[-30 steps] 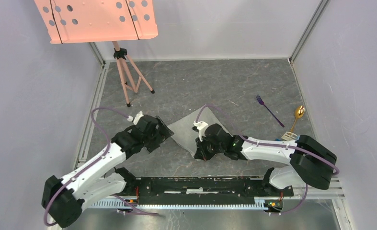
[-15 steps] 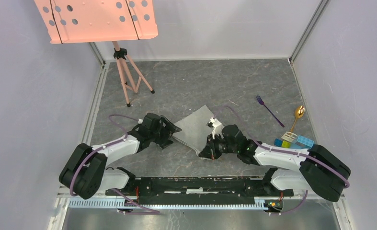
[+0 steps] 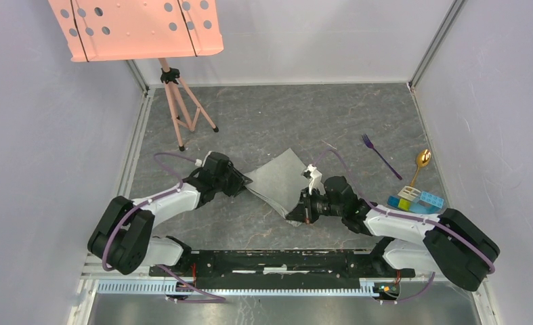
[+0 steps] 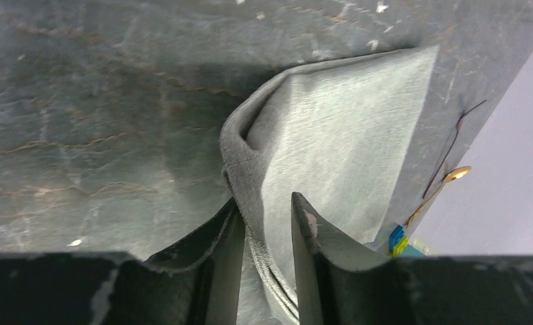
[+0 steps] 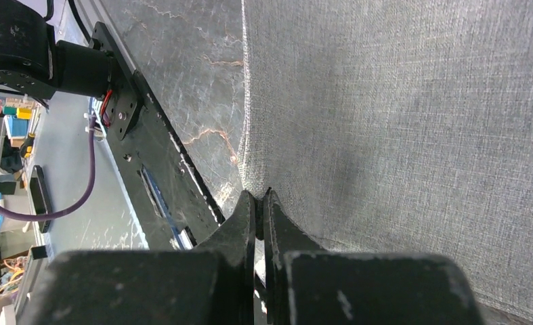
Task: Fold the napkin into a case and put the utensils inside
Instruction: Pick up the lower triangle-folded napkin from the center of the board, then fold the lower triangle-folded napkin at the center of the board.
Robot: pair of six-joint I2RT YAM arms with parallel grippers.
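Top view: grey napkin [image 3: 280,177], mid-desk [image 3: 284,115], lying angled. Left claw [image 3: 246,184] at its 9 o'clock corner; right claw [image 3: 296,215] at its 6 o'clock corner. Purple fork [image 3: 380,154] at 2 o'clock from the napkin, well apart; spoon [image 3: 419,166] at 3 o'clock; toy blocks [image 3: 416,200] just beside the spoon handle.

Left wrist view: the left claw's fingers [image 4: 304,223] straddle the napkin's bunched, folded edge, a gap between them; I cannot tell whether they pinch it.

Right wrist view: the right claw is clenched on the napkin's edge.
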